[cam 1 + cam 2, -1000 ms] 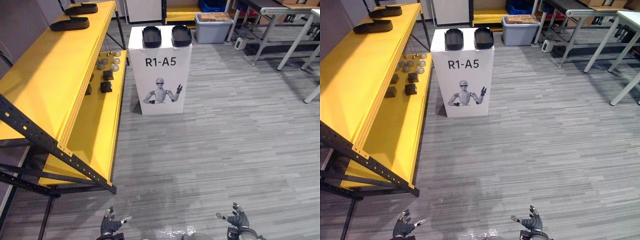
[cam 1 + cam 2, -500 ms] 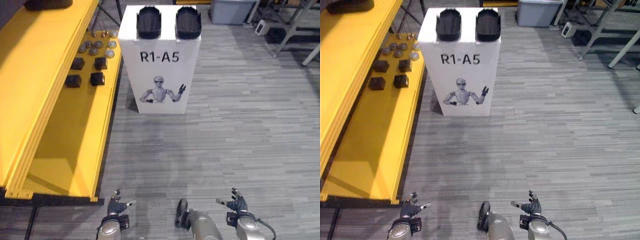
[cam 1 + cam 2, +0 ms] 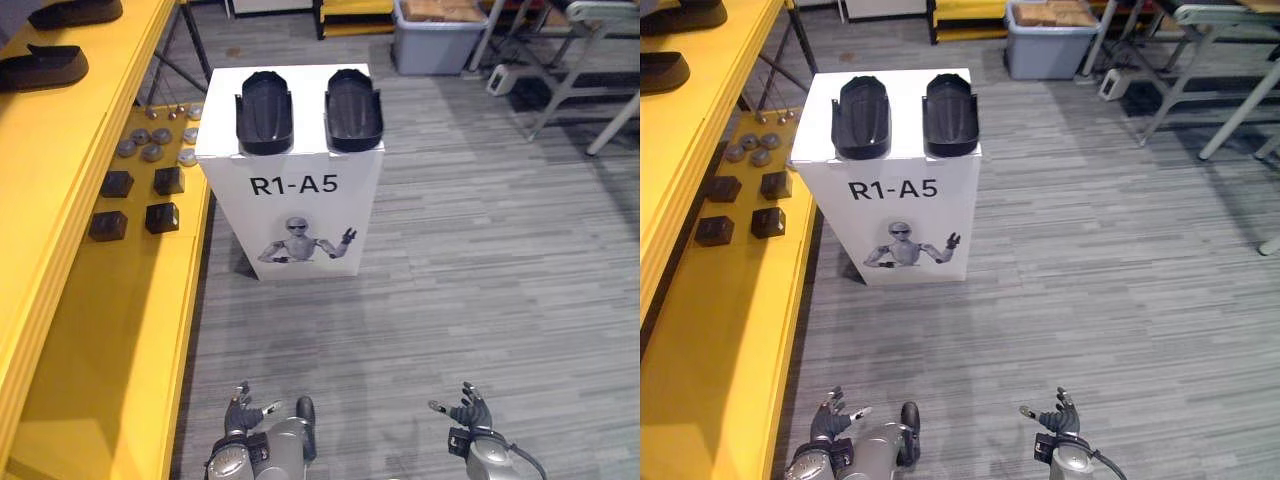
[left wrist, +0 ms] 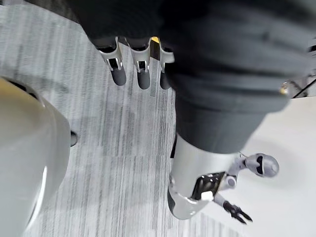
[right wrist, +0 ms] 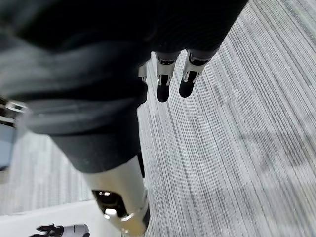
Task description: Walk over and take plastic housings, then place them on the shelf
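Note:
Two black plastic housings lie side by side on top of a white pedestal (image 3: pixel 292 215) marked R1-A5: the left housing (image 3: pixel 264 111) and the right housing (image 3: pixel 354 109). Two more black housings (image 3: pixel 42 67) rest on the top level of the yellow shelf (image 3: pixel 75 330) at the left. My left hand (image 3: pixel 241 412) hangs low over the floor with relaxed, spread fingers (image 4: pixel 116 75) and holds nothing. My right hand (image 3: pixel 467 411) is likewise open and empty, its fingers (image 5: pixel 162 90) pointing forward. Both hands are well short of the pedestal.
The shelf's lower level holds small black blocks (image 3: pixel 162 217) and several round grey discs (image 3: pixel 152 152). A grey bin (image 3: pixel 440 40) stands behind the pedestal. Metal table legs (image 3: pixel 560 90) stand at the back right. Grey plank floor (image 3: pixel 480 270) lies between me and the pedestal.
The camera has moved forward and shifted, so the pedestal and housings look larger and nearer. Both hands stay low, open and empty.

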Tool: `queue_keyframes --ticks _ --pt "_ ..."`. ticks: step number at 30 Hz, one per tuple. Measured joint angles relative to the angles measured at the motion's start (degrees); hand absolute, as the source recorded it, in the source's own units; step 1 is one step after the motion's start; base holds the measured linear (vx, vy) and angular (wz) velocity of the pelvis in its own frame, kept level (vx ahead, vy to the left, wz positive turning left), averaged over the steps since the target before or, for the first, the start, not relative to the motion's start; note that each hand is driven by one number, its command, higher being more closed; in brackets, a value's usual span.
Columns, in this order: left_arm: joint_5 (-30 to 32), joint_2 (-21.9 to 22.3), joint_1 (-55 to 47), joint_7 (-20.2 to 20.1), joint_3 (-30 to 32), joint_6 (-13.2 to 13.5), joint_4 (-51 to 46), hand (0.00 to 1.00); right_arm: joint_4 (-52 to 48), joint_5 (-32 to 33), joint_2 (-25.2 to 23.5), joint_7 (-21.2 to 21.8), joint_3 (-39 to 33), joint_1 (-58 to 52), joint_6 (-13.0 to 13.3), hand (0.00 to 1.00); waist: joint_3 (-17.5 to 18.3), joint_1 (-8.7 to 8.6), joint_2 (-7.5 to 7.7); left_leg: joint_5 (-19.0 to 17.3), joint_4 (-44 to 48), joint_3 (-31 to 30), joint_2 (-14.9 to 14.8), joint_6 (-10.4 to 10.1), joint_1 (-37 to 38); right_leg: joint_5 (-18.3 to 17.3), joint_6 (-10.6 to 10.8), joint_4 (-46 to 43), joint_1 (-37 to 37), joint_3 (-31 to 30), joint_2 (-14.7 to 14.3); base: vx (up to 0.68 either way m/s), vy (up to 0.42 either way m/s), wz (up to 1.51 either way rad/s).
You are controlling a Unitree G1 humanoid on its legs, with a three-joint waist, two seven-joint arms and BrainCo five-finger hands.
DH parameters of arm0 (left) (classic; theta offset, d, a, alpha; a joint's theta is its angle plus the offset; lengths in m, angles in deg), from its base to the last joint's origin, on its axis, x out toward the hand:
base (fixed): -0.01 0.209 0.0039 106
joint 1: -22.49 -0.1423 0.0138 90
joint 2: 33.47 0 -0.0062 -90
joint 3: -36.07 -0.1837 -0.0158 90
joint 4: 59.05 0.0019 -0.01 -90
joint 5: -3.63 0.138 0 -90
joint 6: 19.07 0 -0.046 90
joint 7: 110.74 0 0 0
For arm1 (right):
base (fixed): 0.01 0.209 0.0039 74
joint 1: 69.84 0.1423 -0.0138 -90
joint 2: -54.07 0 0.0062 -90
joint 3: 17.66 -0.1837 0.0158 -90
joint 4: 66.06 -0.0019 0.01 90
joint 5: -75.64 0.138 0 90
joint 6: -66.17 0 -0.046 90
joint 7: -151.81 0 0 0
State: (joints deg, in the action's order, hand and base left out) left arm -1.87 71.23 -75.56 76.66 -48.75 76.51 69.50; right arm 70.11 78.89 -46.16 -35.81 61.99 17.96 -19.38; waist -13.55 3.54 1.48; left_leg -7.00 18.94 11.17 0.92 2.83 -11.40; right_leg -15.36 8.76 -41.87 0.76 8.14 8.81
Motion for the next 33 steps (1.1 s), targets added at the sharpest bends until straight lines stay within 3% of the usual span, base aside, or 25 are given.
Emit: queue_keyframes --ticks 2,4,8,9,10,11,12,15,16,17,18,20,21,22,23,24,26,29,33 --pt "-0.1 -0.6 -0.3 0.1 -0.1 -0.2 0.1 0.0 0.0 -1.2 -0.7 0.5 0.6 -0.7 -0.5 0.0 -0.1 -0.84 0.06 -2.7 -0.9 -0.9 1.2 1.0 6.1 -0.3 -0.6 -14.4 5.9 0.0 2.1 0.53 0.131 0.29" --pt "-0.6 -1.8 -0.5 0.5 -0.1 -0.2 0.0 0.0 -0.9 -1.9 -1.3 0.6 2.1 -0.9 -0.7 0.0 -0.1 -1.38 0.0 -3.8 -3.7 -1.9 1.3 1.4 11.8 -0.3 -1.4 -15.4 11.1 1.1 2.1 0.54 0.047 0.27" --pt "-2.1 -1.7 0.5 1.1 -0.1 0.1 -0.1 0.0 -1.6 -2.0 -1.3 0.9 2.6 -0.4 -0.7 0.0 -0.5 -2.86 -0.72 -4.5 -8.3 -5.5 -0.6 0.2 19.3 0.5 -3.8 7.5 16.6 2.7 -0.4 0.55 -0.074 0.61" --pt "-2.1 -1.9 0.5 1.1 0.0 0.1 -0.1 0.0 -1.5 -2.0 -1.4 0.9 2.6 -1.0 -0.7 0.0 -0.3 -2.87 -0.46 -5.8 -8.9 -6.6 -1.2 -2.0 20.8 4.8 -4.8 18.2 16.3 0.5 -2.2 0.54 -0.174 0.74" --pt "-2.1 -2.0 0.6 1.1 0.0 0.2 0.2 0.0 -1.2 -2.0 -1.3 0.9 2.5 -1.9 -0.7 0.0 0.0 -2.96 0.13 -7.2 -8.8 -7.7 -1.6 -4.0 21.7 14.0 -6.3 21.3 15.5 -0.9 -3.1 0.55 -0.214 0.7" --pt "-2.0 -1.1 1.0 1.2 0.0 0.0 1.4 0.0 -0.4 -2.0 -0.3 0.9 2.3 -1.9 -0.9 0.0 0.6 -2.3 -1.8 -8.0 -8.5 -8.6 -3.6 -4.8 22.4 14.5 -8.7 20.8 14.6 -0.3 -4.6 0.43 -0.175 0.42" --pt "-2.0 -0.7 0.8 1.1 0.0 0.0 1.3 0.0 -0.7 -2.0 -0.5 0.8 2.2 -1.9 -0.9 0.0 0.8 -2.02 -2.02 -7.6 -7.9 -8.6 -4.1 -5.5 21.8 13.7 -9.4 20.4 14.7 0.1 -4.7 0.51 -0.232 0.35" --pt "-1.9 1.7 1.6 1.0 0.1 -0.1 1.0 0.0 -4.3 -1.7 -1.2 0.7 1.5 -3.4 -1.0 0.0 0.5 -3.92 -2.72 -4.9 9.8 -7.7 -6.0 -8.7 15.4 10.7 -9.9 22.7 8.3 5.5 -3.7 0.47 -0.24 0.84" --pt "-1.9 2.7 1.5 0.9 0.1 -0.1 0.3 0.0 -6.0 -1.2 -1.7 0.6 2.2 -4.6 -0.9 0.0 0.5 -3.72 -2.54 -1.4 22.1 -5.7 -8.6 -8.2 10.3 10.3 -10.1 26.0 3.2 6.7 -3.7 0.39 -0.178 0.56" --pt "-1.9 3.5 1.4 0.7 0.0 0.0 -0.2 0.0 -7.3 -0.4 -2.2 0.4 2.4 -5.5 -0.8 0.0 0.9 -2.42 -2.48 -4.5 27.3 -1.2 -11.2 -8.0 7.5 10.4 -10.1 28.6 0.0 6.8 -4.0 0.3 -0.103 0.27" --pt "-1.9 3.7 1.5 0.7 0.0 0.0 -0.3 0.0 -7.5 -0.2 -2.2 0.3 2.2 -5.2 -0.7 0.0 1.0 -2.02 -2.59 -5.6 26.9 0.2 -11.9 -8.2 6.5 10.4 -10.0 29.4 -0.9 6.7 -3.9 0.27 -0.067 -0.12" --pt "-1.9 4.0 1.4 0.5 0.0 0.0 -0.3 0.0 -7.5 0.0 -2.4 0.2 1.2 -4.2 -0.6 0.0 1.2 -1.72 -2.62 -6.2 16.1 1.2 -11.9 -7.9 4.2 10.4 -9.9 31.4 -2.9 6.5 -3.4 0.2 0.051 -0.2" --pt "-1.9 4.0 1.2 0.6 0.0 0.0 -0.1 0.0 -7.3 0.8 -2.2 0.0 1.1 -4.4 -0.6 0.0 1.8 -1.67 -3.55 -3.6 5.6 0.3 -11.6 -7.7 4.1 10.2 -8.9 31.5 -2.9 6.2 -3.7 0.2 0.11 -0.25" --pt "-1.9 4.1 1.0 0.5 -0.1 0.0 0.1 0.0 -7.0 0.8 -1.9 -0.1 0.7 -4.5 -0.6 0.0 2.3 -1.81 -4.37 0.8 1.1 -0.8 -11.7 -7.4 4.0 9.8 -8.3 31.6 -2.9 6.0 -4.4 0.22 0.204 -0.31" --pt "-1.9 4.0 1.0 0.4 -0.1 -0.1 1.8 0.0 -5.3 0.9 -2.1 -0.3 -0.9 -4.5 -0.7 0.0 3.0 -1.9 -5.54 3.0 -2.5 -1.8 -11.8 -7.4 5.1 9.1 -7.1 31.9 -2.9 4.9 -5.4 0.21 0.218 -0.13" --pt "-1.9 3.0 1.3 0.2 -0.1 -0.1 2.7 0.0 -4.7 1.0 -3.0 -0.3 -0.9 -5.3 -0.7 0.0 3.4 -2.28 -3.79 3.9 -6.1 -1.0 -10.2 -7.1 7.0 9.2 -6.4 32.8 -3.5 4.1 -3.9 0.2 0.207 -0.11" --pt "-1.9 2.4 0.9 -0.1 -0.1 -0.1 2.7 0.0 -4.6 1.0 -3.7 -0.4 -1.0 -6.8 -0.7 0.0 3.9 -1.94 -2.87 4.7 -9.1 0.6 -9.0 -6.6 9.2 9.1 -6.0 33.6 -3.9 3.1 -2.8 0.13 0.117 -0.22" --pt "-1.9 1.4 -0.3 -0.3 -0.1 -0.1 2.7 0.0 -4.6 1.0 -3.9 -0.4 -1.0 -7.5 -0.7 0.0 4.3 -2.46 -2.94 6.4 -14.7 2.7 -7.2 -6.3 12.8 9.2 -5.1 34.6 -4.4 1.6 -1.7 0.08 0.081 -0.25" --pt "-1.9 0.3 -0.8 -0.4 0.0 -0.1 2.7 0.0 -5.9 1.9 -3.6 -0.9 -5.3 -7.0 -0.8 0.0 4.7 -2.61 -2.72 8.1 -19.2 4.5 -7.1 -6.8 15.3 9.2 -5.1 34.7 -3.9 -0.1 -2.5 0.05 0.017 -0.22"
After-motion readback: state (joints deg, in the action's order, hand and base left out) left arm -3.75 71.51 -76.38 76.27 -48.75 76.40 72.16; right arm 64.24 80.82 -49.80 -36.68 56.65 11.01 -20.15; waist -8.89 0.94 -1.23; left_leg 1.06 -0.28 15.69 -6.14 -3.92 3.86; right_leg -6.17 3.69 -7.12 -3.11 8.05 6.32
